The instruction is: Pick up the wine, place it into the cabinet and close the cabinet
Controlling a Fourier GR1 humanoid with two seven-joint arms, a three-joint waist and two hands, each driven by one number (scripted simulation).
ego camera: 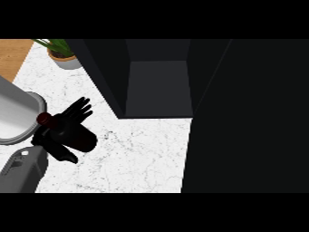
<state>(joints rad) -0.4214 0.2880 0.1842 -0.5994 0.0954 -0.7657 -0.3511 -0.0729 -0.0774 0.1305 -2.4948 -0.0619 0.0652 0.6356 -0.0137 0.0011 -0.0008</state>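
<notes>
The wine bottle (76, 137) is dark with a red cap (44, 118) and stands on the white marble counter (137, 154) at the left. My left hand (58, 146) comes in from the lower left and sits right against the bottle. Its fingers (79, 109) stretch straight past the bottle's far side and the thumb (66, 156) lies on the near side, so the hand is open around it. The dark cabinet (160, 86) stands open just right of the bottle, its inside bare. My right hand does not show.
A large dark panel (257, 118), likely the cabinet's door, fills the right side. A big pale grey cylinder (6, 111) lies close at the left, touching the bottle's neck area. A potted plant (63, 56) stands at the back left beside a wooden surface (6, 54).
</notes>
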